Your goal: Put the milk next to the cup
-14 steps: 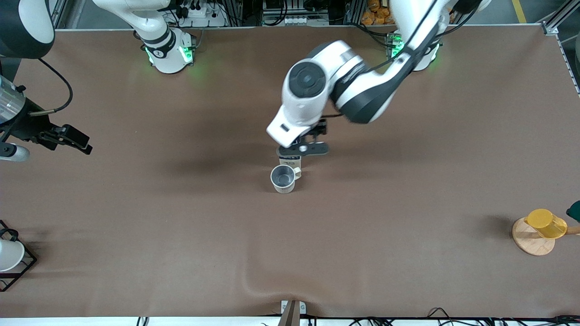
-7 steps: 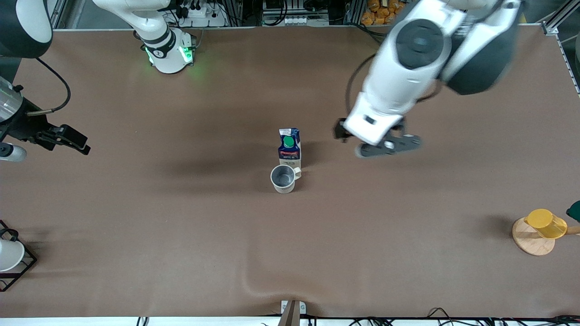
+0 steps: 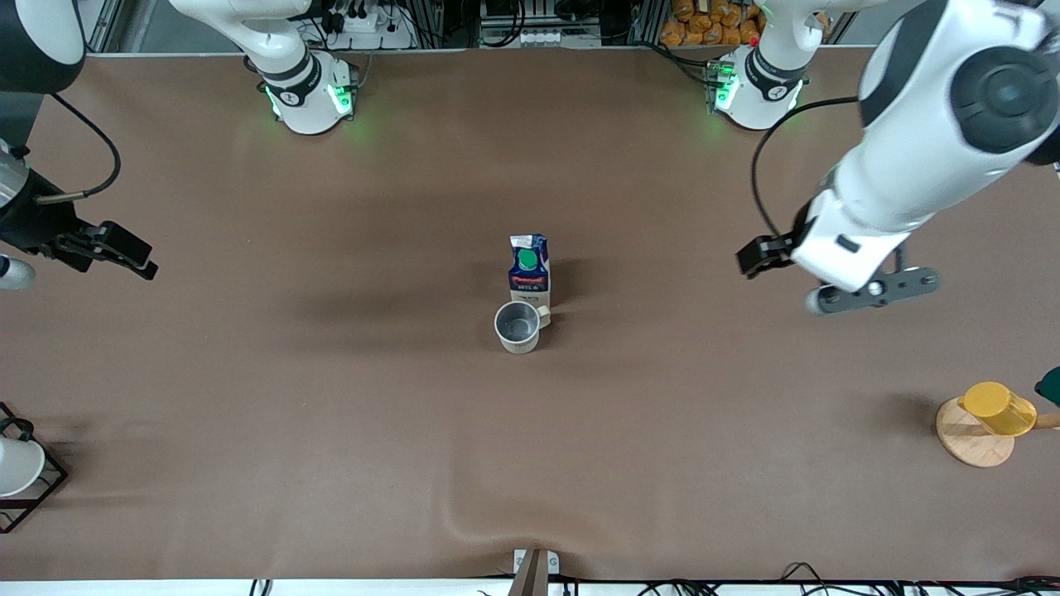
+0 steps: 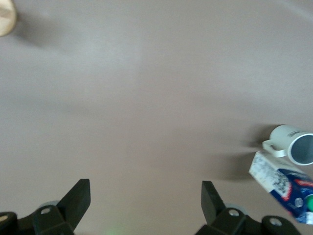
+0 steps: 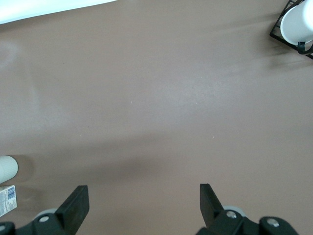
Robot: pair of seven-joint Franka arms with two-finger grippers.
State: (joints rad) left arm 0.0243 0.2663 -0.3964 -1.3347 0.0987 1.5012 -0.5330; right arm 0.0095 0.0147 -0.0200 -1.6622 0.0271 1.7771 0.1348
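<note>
Small gable-top milk carton (image 3: 530, 271), dark blue with red label band and round green screw cap, stands upright mid-table. Nothing is gripping it. Small cream-white ceramic mug (image 3: 519, 327) with grey interior sits just beside the carton, nearer the front camera; its loop handle looks to be touching or nearly touching the carton base, can't tell which. Left wrist view shows the same pair side by side: carton (image 4: 286, 188), mug (image 4: 293, 145).

Left gripper (image 3: 869, 290) is up in the air over bare brown table (image 3: 331, 414), well apart from the carton, toward the left arm's end. Fingers (image 4: 78, 196) spread wide, nothing between them.

Right gripper (image 3: 124, 248) waits over the right arm's end of the table, fingers (image 5: 77, 199) also spread wide and empty.

Other items: yellow plastic cup (image 3: 998, 407) hanging on a wooden mug stand with a round base near the left arm's end, closer to the front camera. White cup in a black wire frame (image 3: 21, 468) at the right arm's end, also close to the camera.
</note>
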